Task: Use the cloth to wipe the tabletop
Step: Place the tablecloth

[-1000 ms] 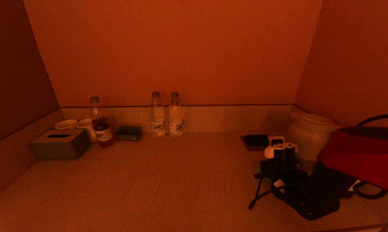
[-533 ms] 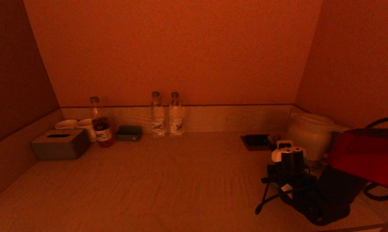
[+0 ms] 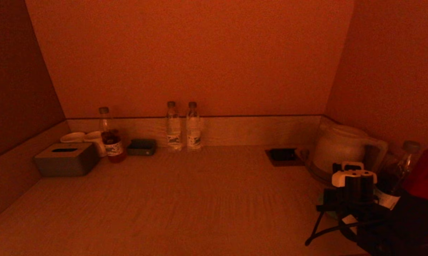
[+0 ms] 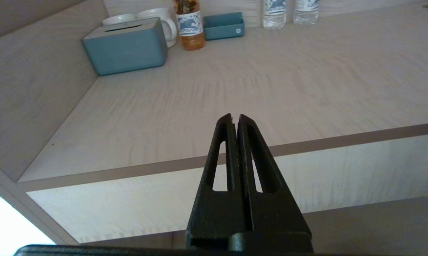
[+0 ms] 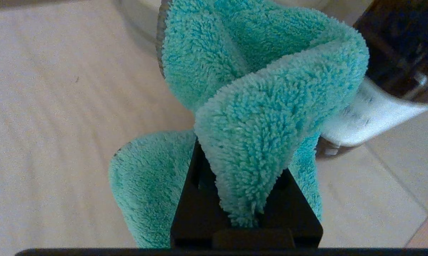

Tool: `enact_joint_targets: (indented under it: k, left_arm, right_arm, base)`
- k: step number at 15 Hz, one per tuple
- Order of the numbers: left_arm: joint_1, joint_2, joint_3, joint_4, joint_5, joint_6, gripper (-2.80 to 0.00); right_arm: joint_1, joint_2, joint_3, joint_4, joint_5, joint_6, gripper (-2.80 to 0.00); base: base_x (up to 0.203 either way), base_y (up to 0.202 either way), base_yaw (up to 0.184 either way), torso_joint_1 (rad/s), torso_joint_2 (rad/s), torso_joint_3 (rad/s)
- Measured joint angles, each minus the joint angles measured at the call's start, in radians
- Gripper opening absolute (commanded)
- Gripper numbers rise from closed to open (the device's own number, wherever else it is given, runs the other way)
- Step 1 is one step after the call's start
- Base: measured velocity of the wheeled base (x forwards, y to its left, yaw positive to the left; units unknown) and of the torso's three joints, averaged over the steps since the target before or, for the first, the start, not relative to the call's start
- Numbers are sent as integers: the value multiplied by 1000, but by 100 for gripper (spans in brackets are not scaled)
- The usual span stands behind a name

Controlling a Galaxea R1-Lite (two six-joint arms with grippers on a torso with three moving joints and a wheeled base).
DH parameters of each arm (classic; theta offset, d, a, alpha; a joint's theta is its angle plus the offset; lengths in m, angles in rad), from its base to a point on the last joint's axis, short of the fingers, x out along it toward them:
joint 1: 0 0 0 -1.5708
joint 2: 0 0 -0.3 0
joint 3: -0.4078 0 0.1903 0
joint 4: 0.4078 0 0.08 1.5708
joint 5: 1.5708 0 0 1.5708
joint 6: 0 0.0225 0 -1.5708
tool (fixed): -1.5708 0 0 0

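Note:
My right gripper (image 5: 247,185) is shut on a fluffy teal cloth (image 5: 256,106), which bunches up between and around the jaws and rests on the pale wood tabletop (image 5: 50,106). In the head view the right gripper (image 3: 354,204) is low over the table's near right corner, beside a kettle and a dark bottle; the cloth is barely visible there. My left gripper (image 4: 235,119) is shut and empty, parked below and in front of the table's front edge (image 4: 341,140); it is out of the head view.
A white kettle (image 3: 345,149) and a dark drink bottle (image 3: 398,170) stand close to the right gripper. A tissue box (image 3: 66,159), mugs (image 3: 93,139), a tea bottle (image 3: 109,137), a small tray (image 3: 141,147) and two water bottles (image 3: 183,126) line the back. A dark socket plate (image 3: 283,155) is set in the table.
My right gripper has slid with the cloth to the right and toward the near edge, uncovering the kettle and the dark bottle. The left arm has not moved.

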Motion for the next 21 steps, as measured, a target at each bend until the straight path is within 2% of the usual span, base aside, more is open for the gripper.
enact_joint_targets:
  k: [11, 12, 21]
  left_arm:
    - [0, 0, 0, 0, 0, 0, -280]
    - [-1, 0, 0, 0, 0, 0, -280]
    - [0, 0, 0, 0, 0, 0, -280]
  right_arm:
    - [-7, 14, 36, -58, 9, 6, -280]
    - [-7, 17, 37, -58, 10, 7, 0]
    - [25, -6, 45, -60, 10, 8, 0]
  base:
    - [0, 0, 0, 0, 0, 0]
    - [0, 0, 0, 0, 0, 0]
    - [0, 0, 0, 0, 0, 0]
